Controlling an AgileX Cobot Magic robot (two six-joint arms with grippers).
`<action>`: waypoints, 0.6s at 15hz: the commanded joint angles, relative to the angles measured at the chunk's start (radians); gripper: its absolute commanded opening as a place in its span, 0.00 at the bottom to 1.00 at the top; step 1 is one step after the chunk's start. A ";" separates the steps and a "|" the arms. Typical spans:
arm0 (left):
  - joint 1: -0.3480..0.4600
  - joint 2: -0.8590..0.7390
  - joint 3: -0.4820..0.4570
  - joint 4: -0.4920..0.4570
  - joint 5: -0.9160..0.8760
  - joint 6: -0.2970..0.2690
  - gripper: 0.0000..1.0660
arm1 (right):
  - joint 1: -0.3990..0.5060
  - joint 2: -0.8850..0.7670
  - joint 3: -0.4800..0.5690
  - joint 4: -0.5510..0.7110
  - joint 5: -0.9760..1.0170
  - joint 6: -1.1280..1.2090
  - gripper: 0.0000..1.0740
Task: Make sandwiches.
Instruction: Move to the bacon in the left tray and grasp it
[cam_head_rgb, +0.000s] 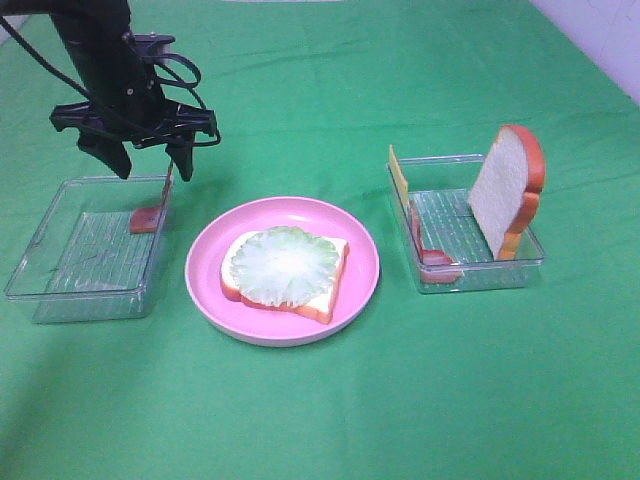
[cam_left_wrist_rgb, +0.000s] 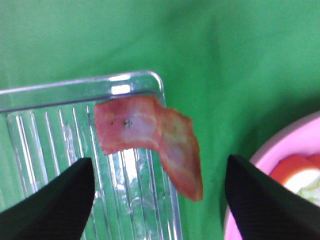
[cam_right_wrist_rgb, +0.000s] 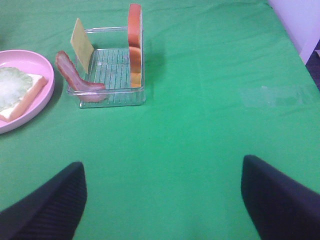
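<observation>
Hovering over a clear tray near the left edge of the table, the left fingers spread wide, empty, above a bacon strip lying across that tray's rim. Mid-table, a pink plate carries a bread slice topped with lettuce. The right fingers gape wide above the table, holding nothing.

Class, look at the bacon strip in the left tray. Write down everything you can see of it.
The bacon strip is a reddish-pink toy piece with paler streaks, looking like soft plastic, and bent in the middle. It leans on the clear tray's wall on the plate's side, near a corner, with its lower end on the ribbed floor and its upper end over the rim. The open left hand hangs above it, not touching.
</observation>
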 joint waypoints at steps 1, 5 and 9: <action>-0.002 0.003 -0.005 -0.019 -0.069 -0.009 0.65 | -0.004 -0.012 0.002 0.000 -0.012 -0.014 0.74; -0.002 0.003 -0.005 -0.019 -0.032 -0.035 0.59 | -0.004 -0.012 0.002 0.000 -0.012 -0.014 0.74; -0.002 0.003 -0.005 -0.010 -0.018 -0.056 0.59 | -0.004 -0.012 0.002 0.000 -0.012 -0.014 0.74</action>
